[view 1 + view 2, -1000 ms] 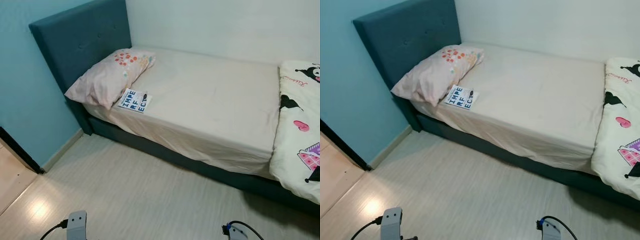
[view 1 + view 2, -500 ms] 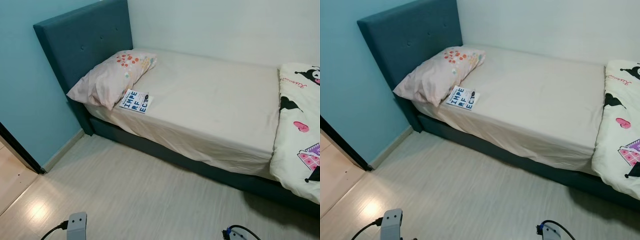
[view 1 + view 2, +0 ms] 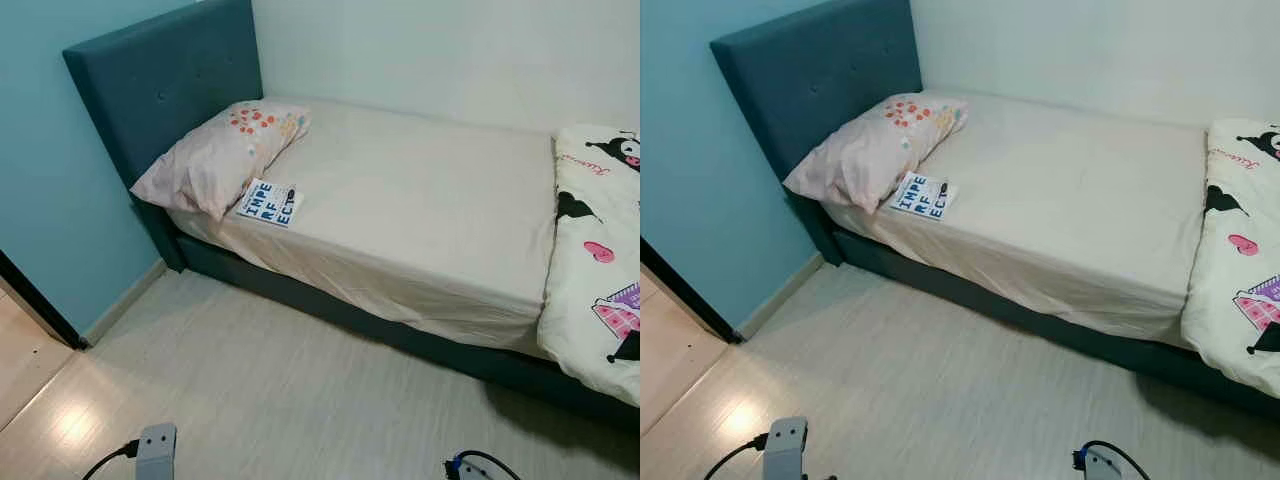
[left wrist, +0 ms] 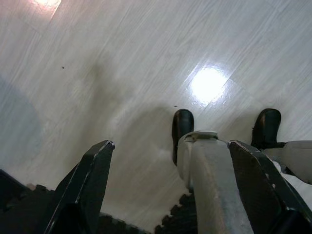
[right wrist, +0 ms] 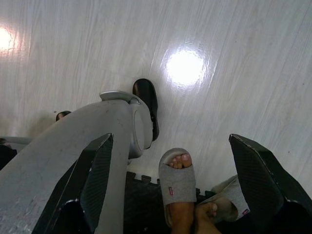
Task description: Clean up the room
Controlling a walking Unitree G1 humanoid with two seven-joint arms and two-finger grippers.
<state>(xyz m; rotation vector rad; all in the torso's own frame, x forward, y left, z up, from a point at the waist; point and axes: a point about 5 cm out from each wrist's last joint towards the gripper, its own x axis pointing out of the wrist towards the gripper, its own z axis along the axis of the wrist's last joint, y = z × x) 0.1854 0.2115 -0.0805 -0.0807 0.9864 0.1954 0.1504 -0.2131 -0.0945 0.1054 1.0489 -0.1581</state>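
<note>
Nothing on the bed (image 3: 420, 215) has moved; only the camera drifted slightly. Across the frame's middle its sheet lies bare, the quilt (image 3: 595, 255) bunched at right, the pillow (image 3: 215, 155) upper left, a book (image 3: 268, 203) just beside it, seemingly awaiting tidying. Both grippers, left (image 4: 170, 161) and right (image 5: 170, 156), hang spread over floor.

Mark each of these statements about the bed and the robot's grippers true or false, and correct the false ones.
1. The book lies on the mattress beside the pillow. True.
2. The printed blanket covers the pillow. False: it lies at the other end of the bed, far from the pillow.
3. The left gripper hangs open over bare floor. True.
4. The right gripper is shut on the book. False: it is open, with a person's sandalled foot on the floor below it.
5. The headboard is red. False: it is dark blue.
</note>
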